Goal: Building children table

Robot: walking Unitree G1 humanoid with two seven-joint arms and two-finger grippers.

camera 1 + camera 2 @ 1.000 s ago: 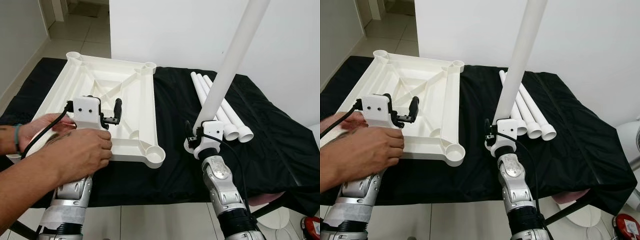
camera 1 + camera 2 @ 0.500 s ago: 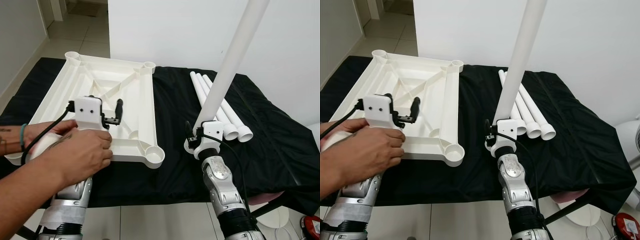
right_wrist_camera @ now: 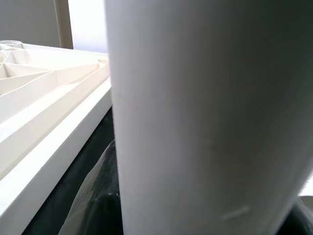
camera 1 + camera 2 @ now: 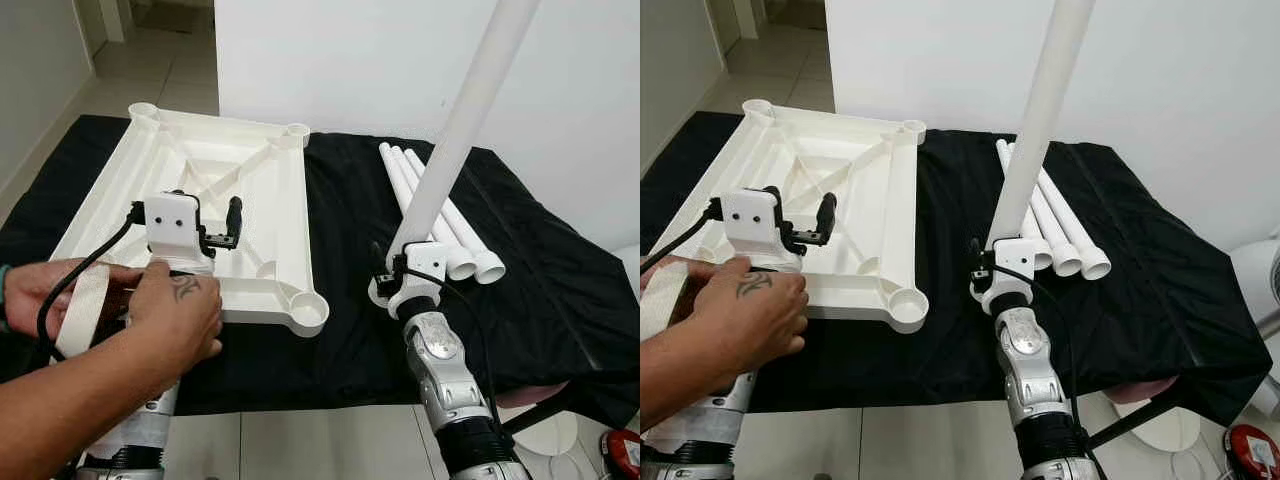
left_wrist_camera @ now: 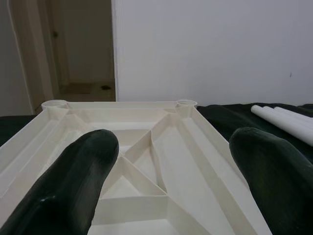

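A black-draped table [image 4: 560,270] carries the upturned white tabletop [image 4: 215,190], its ribbed underside facing up. Right of the tabletop lie three white legs [image 4: 445,225]. A fourth leg [image 4: 460,130] stands tilted beside them, clamped in the right gripper [image 4: 412,262] jaws. The left gripper [image 5: 166,191] hovers over the tabletop's near part, jaws spread apart. A person's hands [image 4: 175,315] grasp that arm's wrist.

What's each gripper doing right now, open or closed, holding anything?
Left gripper: open, empty, over the upturned tabletop.
Right gripper: closed on the upright table leg.
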